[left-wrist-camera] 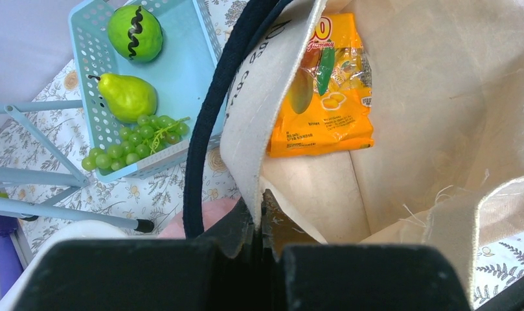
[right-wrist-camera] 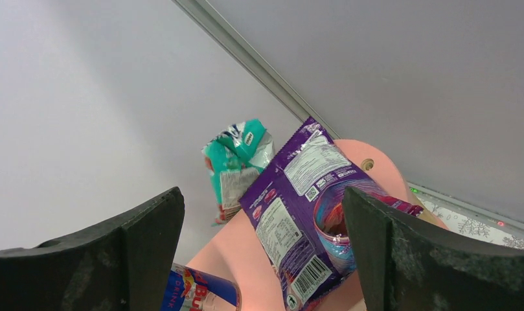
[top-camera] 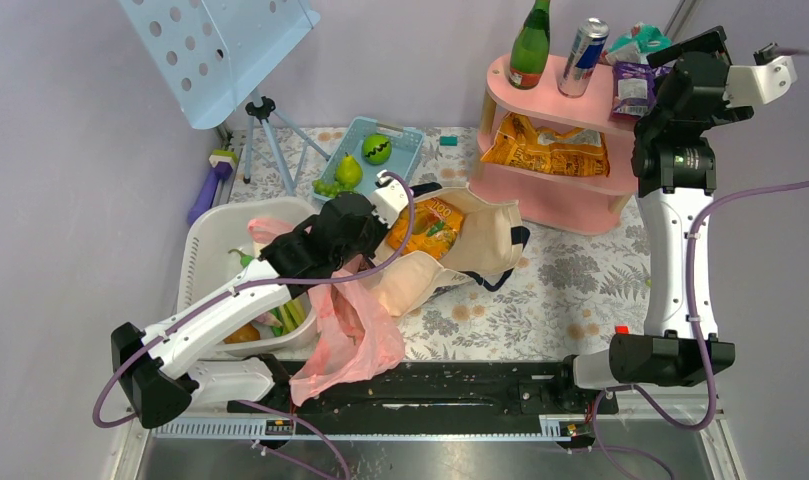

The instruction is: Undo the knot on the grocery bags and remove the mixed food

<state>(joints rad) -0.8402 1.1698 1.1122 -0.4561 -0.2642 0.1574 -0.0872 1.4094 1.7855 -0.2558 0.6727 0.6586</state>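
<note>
The left jaws are clenched on the hem of the tote (left-wrist-camera: 440, 78), pinching the beige canvas just beside its black handle (left-wrist-camera: 207, 129) and holding the mouth open. Inside the tote an orange packet (left-wrist-camera: 324, 97) lies flat against the far wall. The pink bag (top-camera: 355, 335) lies just beside the tote's near-left side, crumpled under the left arm and trailing toward the near edge of the table (top-camera: 560, 290). Left of the tote stands a white tub (top-camera: 205, 245) with leeks (top-camera: 292, 316) in it. Beyond the tote, to its far left, a blue basket (left-wrist-camera: 181, 78) holds a pear (left-wrist-camera: 126, 96), a round green fruit (left-wrist-camera: 135, 32) with a black squiggle, and grapes (left-wrist-camera: 136, 139) hanging over its near rim. The right jaws are spread wide and grip nothing. They hover well apart from the tote, to its far right, at the top of a pink shelf (top-camera: 540, 185). A purple packet (right-wrist-camera: 298, 207) lies on that top, showing between the two fingers in the wrist view; whether either finger touches it cannot be told. A teal packet (right-wrist-camera: 236, 162) stands just behind it, and a can (top-camera: 583, 57) and a green bottle (top-camera: 530, 45) stand on the same top, on the side nearer the tote. Orange crisp packets (top-camera: 545, 150) fill the shelf's lower level.
</note>
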